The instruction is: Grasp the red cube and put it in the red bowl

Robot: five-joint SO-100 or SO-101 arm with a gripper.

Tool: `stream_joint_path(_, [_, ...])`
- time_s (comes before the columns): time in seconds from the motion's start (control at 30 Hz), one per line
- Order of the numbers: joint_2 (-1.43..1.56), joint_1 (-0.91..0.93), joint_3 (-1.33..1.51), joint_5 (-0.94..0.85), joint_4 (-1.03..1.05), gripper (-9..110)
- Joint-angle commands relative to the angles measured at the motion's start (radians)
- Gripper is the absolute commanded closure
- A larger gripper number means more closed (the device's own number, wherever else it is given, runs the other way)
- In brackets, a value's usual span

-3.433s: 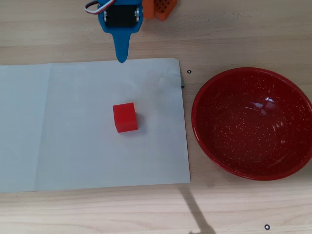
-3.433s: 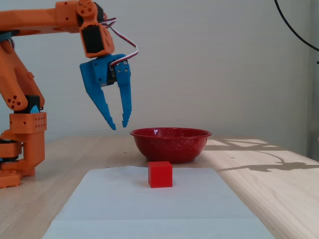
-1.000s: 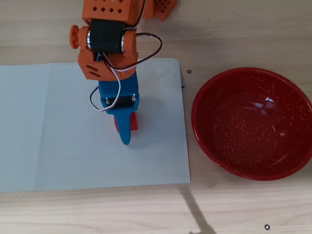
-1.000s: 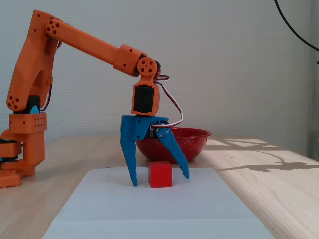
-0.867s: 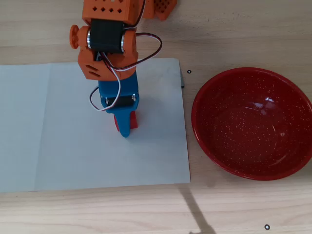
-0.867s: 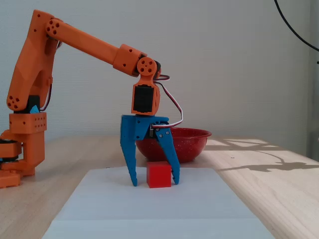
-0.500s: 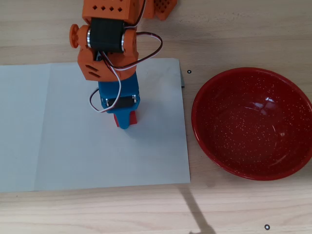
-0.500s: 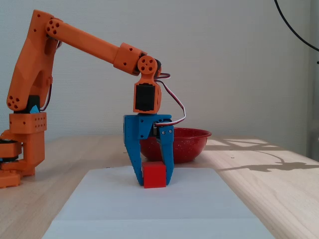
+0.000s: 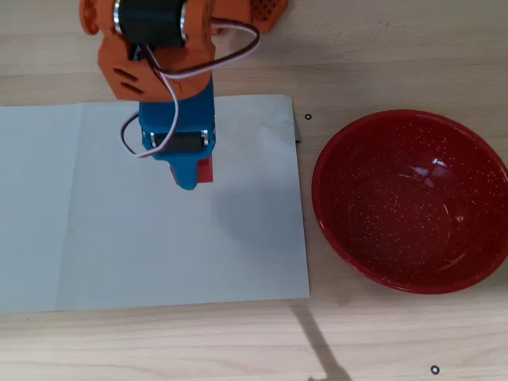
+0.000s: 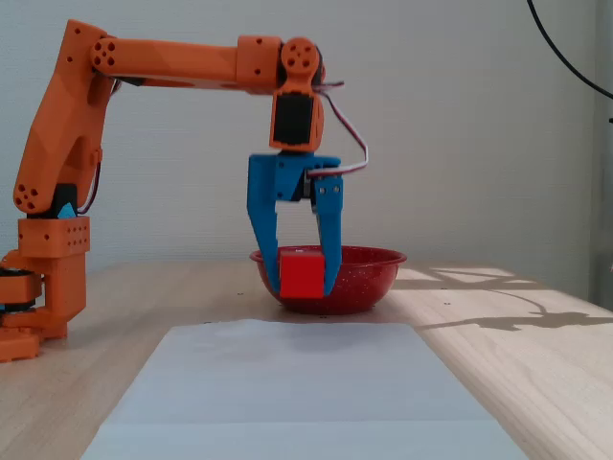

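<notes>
Blue two-finger claw (image 10: pixel 302 278) pinching small matte red cube (image 10: pixel 302 273), lifted clear above white paper sheet (image 9: pixel 159 238). Carry sideways over glossy speckled red bowl (image 9: pixel 373 254), grip probably firm; release low.

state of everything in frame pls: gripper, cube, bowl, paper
gripper: shut on the red cube, pointing down, raised off the table
red cube: held between the fingers, lifted above the paper
red bowl: upright, empty, beside the paper
paper: flat on the table, bare
</notes>
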Motion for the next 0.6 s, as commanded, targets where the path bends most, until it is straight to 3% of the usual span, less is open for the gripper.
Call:
stream_joint_path(0.0, [0.143, 0.028, -0.207, -0.044, 0.074, 101])
stream_joint_path(0.23, [0.181, 0.106, -0.383, -0.103, 0.150, 101])
stream_joint_path(0.57, [0.268, 0.336, -0.413, -0.183, 0.118, 101])
